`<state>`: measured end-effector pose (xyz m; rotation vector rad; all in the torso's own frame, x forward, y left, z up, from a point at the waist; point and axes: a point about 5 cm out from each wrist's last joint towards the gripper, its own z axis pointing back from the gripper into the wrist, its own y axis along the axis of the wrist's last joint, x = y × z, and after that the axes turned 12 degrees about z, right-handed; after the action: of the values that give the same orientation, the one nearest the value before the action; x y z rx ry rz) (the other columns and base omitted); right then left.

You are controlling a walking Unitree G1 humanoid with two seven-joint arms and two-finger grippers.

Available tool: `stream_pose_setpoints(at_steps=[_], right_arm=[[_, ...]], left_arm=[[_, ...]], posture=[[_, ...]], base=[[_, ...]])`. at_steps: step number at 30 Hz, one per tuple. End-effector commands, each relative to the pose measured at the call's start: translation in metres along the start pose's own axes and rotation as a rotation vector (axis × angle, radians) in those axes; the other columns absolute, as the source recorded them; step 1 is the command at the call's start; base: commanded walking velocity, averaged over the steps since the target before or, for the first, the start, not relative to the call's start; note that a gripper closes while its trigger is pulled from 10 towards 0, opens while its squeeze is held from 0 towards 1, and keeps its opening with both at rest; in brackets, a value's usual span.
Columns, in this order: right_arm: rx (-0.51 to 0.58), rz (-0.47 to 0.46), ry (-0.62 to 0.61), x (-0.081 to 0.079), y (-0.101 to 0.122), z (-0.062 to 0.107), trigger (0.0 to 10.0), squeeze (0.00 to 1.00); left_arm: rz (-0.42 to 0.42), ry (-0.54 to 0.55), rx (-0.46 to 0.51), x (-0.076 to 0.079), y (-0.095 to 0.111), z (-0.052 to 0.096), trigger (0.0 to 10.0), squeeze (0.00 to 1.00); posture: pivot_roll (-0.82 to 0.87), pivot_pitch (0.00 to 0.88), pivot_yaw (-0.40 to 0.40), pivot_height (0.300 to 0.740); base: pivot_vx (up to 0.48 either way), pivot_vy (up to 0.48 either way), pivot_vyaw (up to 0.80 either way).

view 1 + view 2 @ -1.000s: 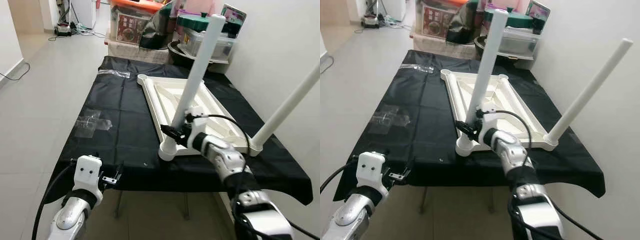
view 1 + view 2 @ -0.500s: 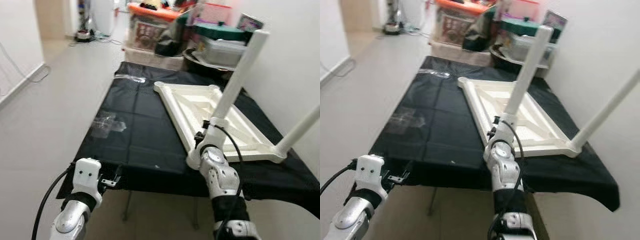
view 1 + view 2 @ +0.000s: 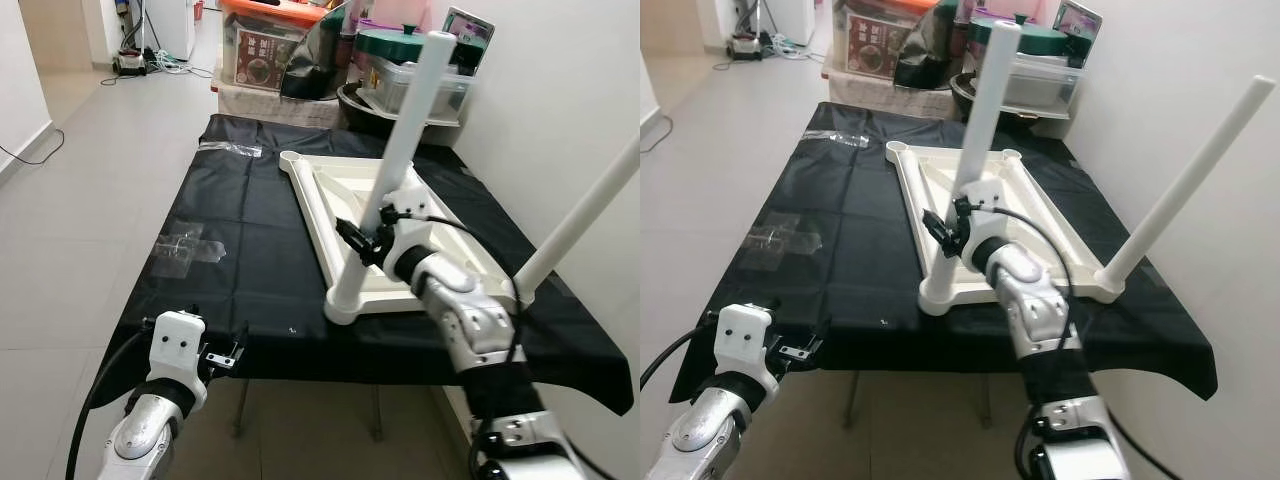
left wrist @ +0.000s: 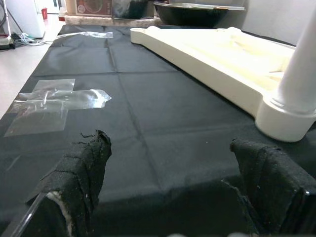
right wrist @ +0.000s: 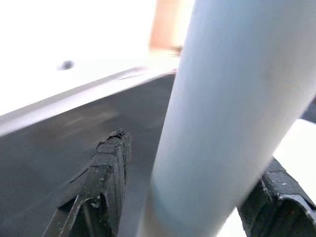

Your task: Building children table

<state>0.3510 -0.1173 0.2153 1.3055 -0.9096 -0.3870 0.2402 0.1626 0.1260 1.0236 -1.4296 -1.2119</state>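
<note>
The white children's table top [image 3: 385,205] lies upside down on the black-covered tabletop [image 3: 250,270], with two legs standing in its near corners. The right gripper [image 3: 365,238] straddles the near-left leg [image 3: 390,170] low on its shaft; its fingers [image 5: 106,168] flank the tube without clearly clamping it. Beyond the gripper, two far corner sockets look empty, so roughly half remains. The left gripper [image 4: 168,177] hangs wide open, empty, off the tabletop's near edge. Behind, storage boxes [image 3: 270,45] crowd the tiled room.
</note>
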Motion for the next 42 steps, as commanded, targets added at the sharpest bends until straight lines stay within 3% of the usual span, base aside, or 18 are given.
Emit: stream_pose_setpoints(at_steps=[1, 6, 7, 9, 10, 13, 20, 21, 23, 24, 25, 29, 30, 31, 32, 36, 37, 42], right_arm=[[0.015, 0.015, 0.232, -0.022, -0.006, -0.005, 10.0, 0.0], [-0.059, 0.025, 0.26, -0.027, -0.023, -0.016, 9.4, 0.0], [-0.139, 0.031, 0.196, -0.025, -0.033, -0.024, 4.8, 0.0], [-0.194, 0.038, 0.152, -0.024, -0.039, -0.029, 4.8, 0.0], [-0.279, -0.002, -0.023, -0.011, -0.047, -0.033, 0.0, 0.0], [-0.468, -0.195, -0.529, 0.019, -0.07, -0.02, 0.0, 0.0], [-0.555, -0.272, -0.744, 0.025, -0.086, -0.002, 0.0, 0.0], [-0.591, -0.292, -0.796, 0.008, -0.093, 0.005, 0.0, 0.0], [-0.591, -0.292, -0.796, 0.008, -0.093, 0.005, 0.0, 0.0], [-0.617, -0.312, -0.8, -0.007, -0.095, 0.009, 0.0, 0.0], [-0.608, -0.308, -0.736, -0.023, -0.091, 0.006, 10.0, 0.0], [-0.547, -0.315, -0.639, -0.035, -0.081, -0.003, 10.0, 0.0], [-0.522, -0.321, -0.632, -0.034, -0.078, -0.006, 10.0, 0.62], [-0.522, -0.321, -0.632, -0.034, -0.078, -0.006, 10.0, 0.62], [-0.513, -0.332, -0.651, -0.03, -0.076, -0.007, 10.0, 1.0], [-0.483, -0.312, -0.679, -0.014, -0.069, -0.009, 10.0, 1.0], [-0.431, -0.278, -0.673, -0.001, -0.06, -0.01, 10.0, 0.0], [-0.3, -0.237, -0.609, 0.02, -0.038, -0.007, 10.0, 0.0]], left_arm=[[0.003, -0.008, -0.012, 0.002, -0.004, -0.001, 10.0, 0.0], [0.0, -0.007, -0.01, 0.003, -0.003, 0.0, 10.0, 0.0], [-0.001, -0.005, -0.009, 0.002, -0.003, 0.0, 10.0, 0.0], [-0.002, -0.004, -0.009, 0.002, -0.003, 0.001, 10.0, 0.0], [-0.003, -0.002, -0.008, 0.002, -0.002, 0.001, 10.0, 0.0], [-0.004, -0.001, -0.01, 0.002, -0.003, 0.003, 10.0, 0.0], [-0.003, -0.003, -0.013, 0.002, -0.003, 0.004, 10.0, 0.0], [-0.002, -0.008, -0.017, 0.003, -0.004, 0.004, 10.0, 0.0], [-0.002, -0.008, -0.017, 0.003, -0.004, 0.004, 10.0, 0.0], [-0.002, -0.012, -0.021, 0.004, -0.005, 0.004, 10.0, 0.0], [-0.003, -0.017, -0.026, 0.005, -0.006, 0.003, 10.0, 0.0], [-0.005, -0.022, -0.031, 0.005, -0.008, 0.002, 10.0, 0.0], [-0.006, -0.023, -0.031, 0.005, -0.008, 0.002, 10.0, 0.0], [-0.006, -0.023, -0.031, 0.005, -0.008, 0.002, 10.0, 0.0], [-0.006, -0.022, -0.03, 0.004, -0.008, 0.001, 10.0, 0.0], [-0.007, -0.019, -0.027, 0.003, -0.007, 0.001, 10.0, 0.0], [-0.006, -0.018, -0.026, 0.002, -0.007, 0.0, 10.0, 0.0], [-0.006, -0.017, -0.023, 0.002, -0.007, 0.0, 10.0, 0.0]], posture=[[0.19, 0.0, -0.197, 0.74], [0.2, 0.0, -0.209, 0.74], [0.2, 0.0, -0.209, 0.74], [0.2, 0.0, -0.209, 0.74], [0.21, 0.0, -0.212, 0.74], [0.2, 0.0, -0.208, 0.74], [0.19, 0.0, -0.199, 0.74], [0.19, 0.0, -0.19, 0.74], [0.19, 0.0, -0.19, 0.74], [0.19, 0.0, -0.19, 0.74], [0.17, 0.0, -0.179, 0.74], [0.17, 0.0, -0.181, 0.74], [0.17, 0.0, -0.181, 0.74], [0.17, 0.0, -0.181, 0.74], [0.17, 0.0, -0.181, 0.74], [0.17, 0.0, -0.185, 0.74], [0.16, 0.0, -0.184, 0.74], [0.16, 0.0, -0.186, 0.74]], base=[[0.0, 0.0, 0.0], [0.0, 0.0, 0.0], [0.0, 0.0, 0.0], [0.0, 0.0, 0.0], [0.0, 0.0, 0.0], [0.0, 0.0, 0.0], [0.0, 0.0, 0.0], [0.0, 0.0, 0.0], [0.0, 0.0, 0.0], [0.0, 0.0, 0.0], [0.0, 0.0, 0.0], [0.0, 0.0, 0.0], [0.0, 0.0, 0.0], [0.0, 0.0, 0.0], [0.0, 0.0, 0.0], [0.0, 0.0, 0.0], [0.0, 0.0, 0.0], [0.0, 0.0, 0.0]])
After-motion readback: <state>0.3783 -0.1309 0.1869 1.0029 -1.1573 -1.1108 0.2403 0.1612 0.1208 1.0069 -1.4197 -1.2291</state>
